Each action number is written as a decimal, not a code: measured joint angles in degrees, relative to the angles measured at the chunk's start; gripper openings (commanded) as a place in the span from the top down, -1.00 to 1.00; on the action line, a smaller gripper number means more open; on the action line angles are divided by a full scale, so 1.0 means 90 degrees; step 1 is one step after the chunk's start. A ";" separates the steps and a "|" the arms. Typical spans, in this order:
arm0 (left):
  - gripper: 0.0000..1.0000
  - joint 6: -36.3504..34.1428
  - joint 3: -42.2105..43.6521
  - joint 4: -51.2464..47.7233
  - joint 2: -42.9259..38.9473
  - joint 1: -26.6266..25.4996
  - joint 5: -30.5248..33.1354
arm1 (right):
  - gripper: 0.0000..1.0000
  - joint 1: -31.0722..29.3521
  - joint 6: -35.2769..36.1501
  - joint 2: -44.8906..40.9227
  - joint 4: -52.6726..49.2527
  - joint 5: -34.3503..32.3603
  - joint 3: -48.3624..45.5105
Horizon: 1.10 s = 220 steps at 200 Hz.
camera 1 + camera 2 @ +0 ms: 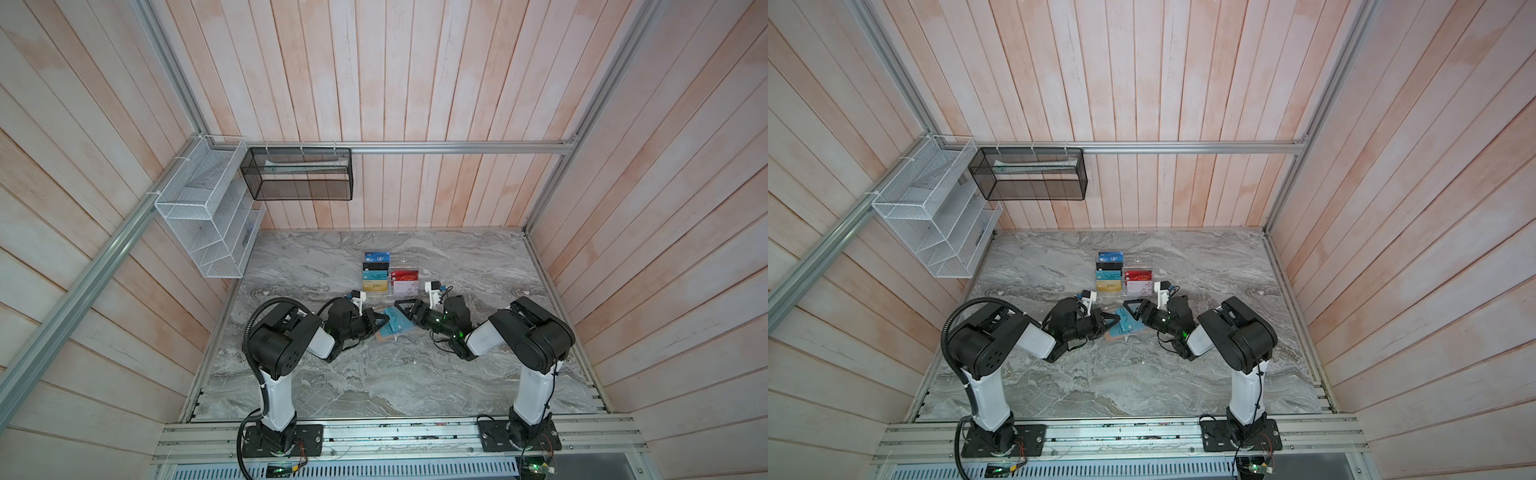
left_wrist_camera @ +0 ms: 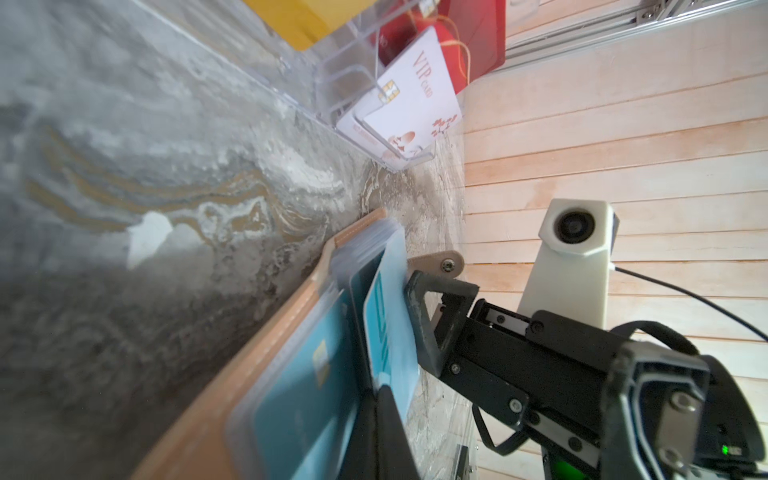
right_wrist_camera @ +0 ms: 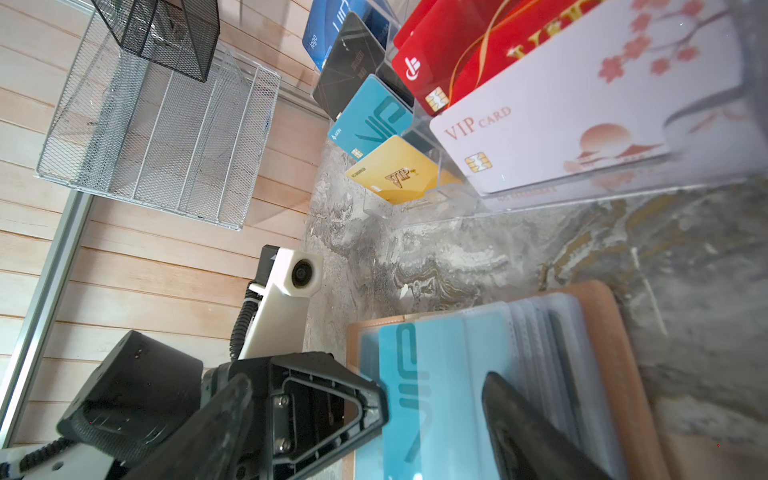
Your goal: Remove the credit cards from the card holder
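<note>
Lying open at the centre of both top views, the card holder (image 1: pixel 379 337) is seen; the left gripper (image 1: pixel 385 319) is closed at the teal card (image 1: pixel 395 326) edge, while the right gripper (image 1: pixel 406 312) is held spread apart just right of it.

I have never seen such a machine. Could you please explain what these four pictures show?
Two robot arms stand at a marble table. Two pictures look down from above; the other two come from cameras on the arms' wrists. On the table lies an open tan card holder with a teal card; behind it a clear stand displays more cards. The left claw is shut at the teal card's edge; whether it grips it, I cannot tell. The right claw is open over the holder.
</note>
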State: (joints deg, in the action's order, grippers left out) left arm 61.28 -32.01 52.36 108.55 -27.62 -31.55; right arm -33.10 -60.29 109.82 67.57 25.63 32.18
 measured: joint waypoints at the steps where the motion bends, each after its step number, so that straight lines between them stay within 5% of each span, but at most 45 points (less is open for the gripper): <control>1: 1.00 -0.0007 0.0000 -0.0007 -0.0007 0.0000 0.0005 | -0.77 0.0000 0.0000 0.0000 0.0000 0.0000 0.0000; 61: 1.00 -0.0282 0.0063 -0.0590 -0.0408 0.0109 0.0087 | -0.79 0.0000 0.0134 -0.0136 -0.0240 0.0097 0.0000; 134: 1.00 -0.0631 0.0104 -0.1416 -0.1117 0.0112 0.0248 | -0.82 -0.0279 0.1365 -0.1132 -0.2412 0.0032 0.0163; 220: 1.00 -0.1897 -0.0369 -0.3327 -0.1719 0.0134 0.0423 | -0.82 -0.0355 0.1987 -0.1681 -0.3429 -0.0199 0.0180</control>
State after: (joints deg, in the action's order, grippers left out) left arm 44.21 -35.33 22.41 93.08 -26.41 -27.75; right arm -36.29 -42.41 94.70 36.71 23.83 33.80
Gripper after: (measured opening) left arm 0.046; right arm 0.911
